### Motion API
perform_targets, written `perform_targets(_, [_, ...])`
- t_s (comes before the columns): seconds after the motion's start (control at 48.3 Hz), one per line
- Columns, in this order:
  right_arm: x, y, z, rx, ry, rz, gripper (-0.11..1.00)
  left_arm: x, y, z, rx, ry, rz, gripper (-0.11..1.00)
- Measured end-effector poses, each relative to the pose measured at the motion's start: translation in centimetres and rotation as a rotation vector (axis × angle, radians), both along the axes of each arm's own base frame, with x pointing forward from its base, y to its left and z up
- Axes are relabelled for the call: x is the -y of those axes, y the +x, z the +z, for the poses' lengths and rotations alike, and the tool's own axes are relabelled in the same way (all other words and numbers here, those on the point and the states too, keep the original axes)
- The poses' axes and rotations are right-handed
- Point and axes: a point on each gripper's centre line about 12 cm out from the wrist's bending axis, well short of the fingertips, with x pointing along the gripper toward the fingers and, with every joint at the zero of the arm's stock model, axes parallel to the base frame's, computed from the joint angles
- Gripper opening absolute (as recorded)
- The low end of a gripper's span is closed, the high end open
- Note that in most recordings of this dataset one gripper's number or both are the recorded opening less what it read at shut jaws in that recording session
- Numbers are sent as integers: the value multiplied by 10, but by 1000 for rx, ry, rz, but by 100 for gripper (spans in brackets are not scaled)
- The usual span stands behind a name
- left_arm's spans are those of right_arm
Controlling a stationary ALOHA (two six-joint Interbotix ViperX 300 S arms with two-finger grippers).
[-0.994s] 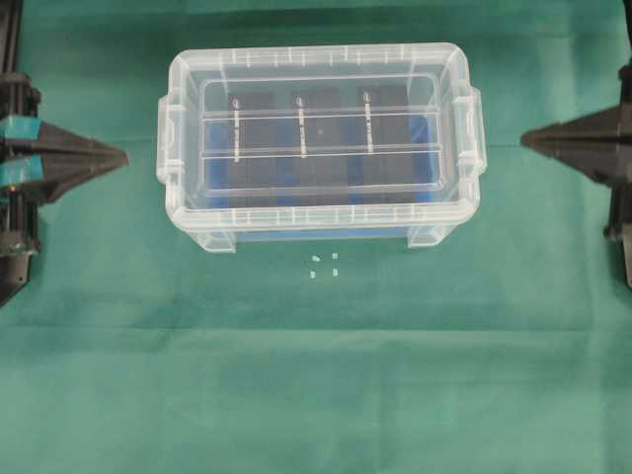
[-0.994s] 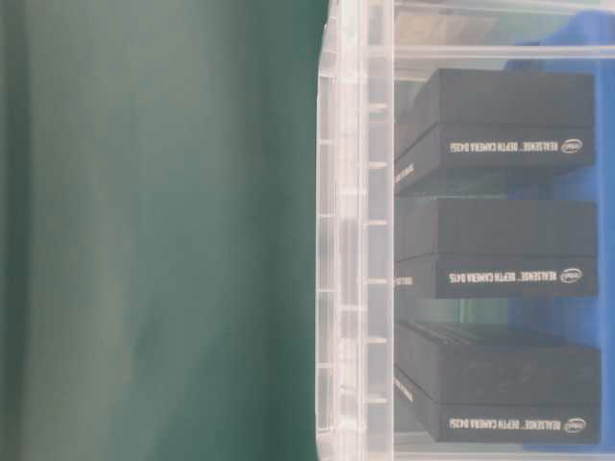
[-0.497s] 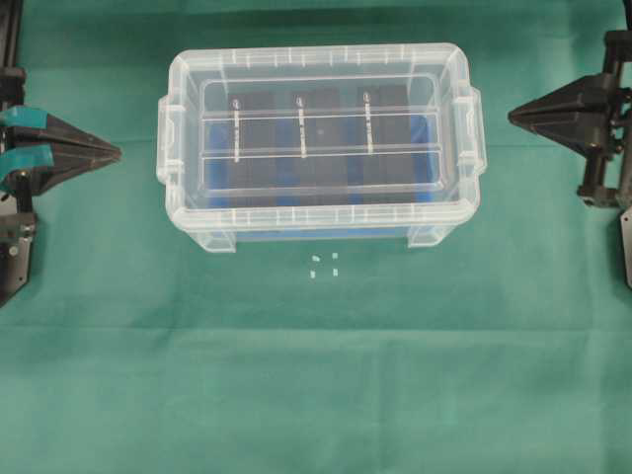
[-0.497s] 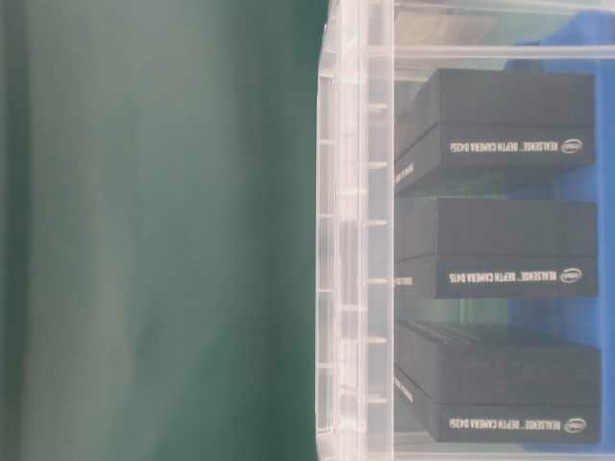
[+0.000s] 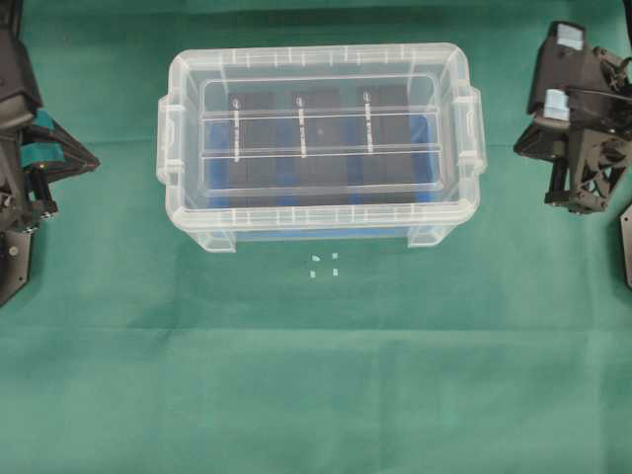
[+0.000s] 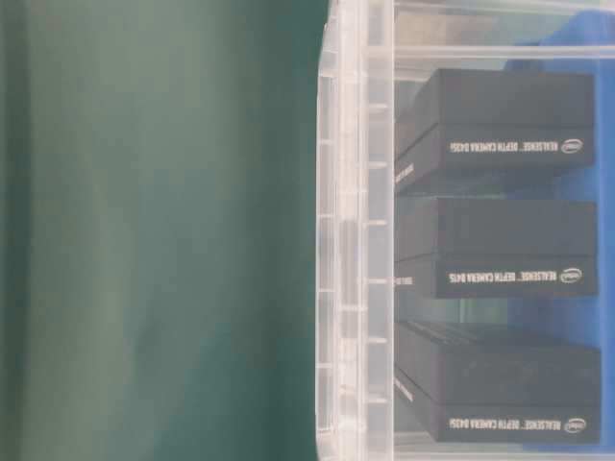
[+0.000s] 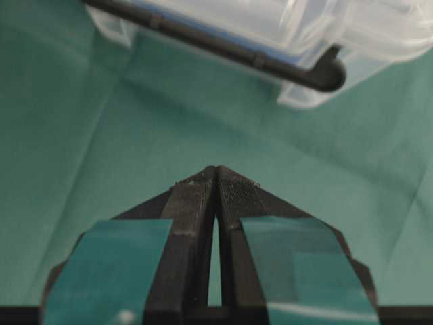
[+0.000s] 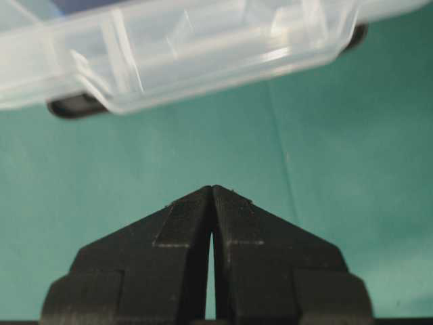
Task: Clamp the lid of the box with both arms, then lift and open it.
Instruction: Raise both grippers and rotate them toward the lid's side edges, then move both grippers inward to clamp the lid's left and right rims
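Both pincers, the left gripper (image 7: pixel 216 170) and right gripper (image 8: pixel 212 189), have tips pressed together, holding nothing. Each hovers well apart from the box (image 5: pixel 197 222), whose lid (image 5: pixel 321 61) sits on, green cloth (image 5: pixel 316 375) between.

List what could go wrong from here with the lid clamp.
1. Both hands, left and right, are shut and away from the lid; unopened, they would only push it.
2. The lid is clear like the box, so a hand might catch the box's handle instead.
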Motion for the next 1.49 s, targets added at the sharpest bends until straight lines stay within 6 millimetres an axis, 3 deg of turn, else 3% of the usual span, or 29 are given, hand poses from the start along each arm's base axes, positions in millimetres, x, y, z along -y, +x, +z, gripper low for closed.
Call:
perform_targets(0.331, [3,-2,-3,-42,-21,-2,0,-6,11,-9,-81,-9,0,1])
perform_targets(0.538, [9,-3,-5,-92,-78,29,0,-9,21,-22,-232,21,-108,1])
perform_targets(1.138, [12,-1,-9,-184,-147,174,0,-12,30,-20,-257,35,-141,1])
perform_targets(1.49, [18,20,-12,-172,-154,187,0,-22,66,-20,-285,28,-148,1])
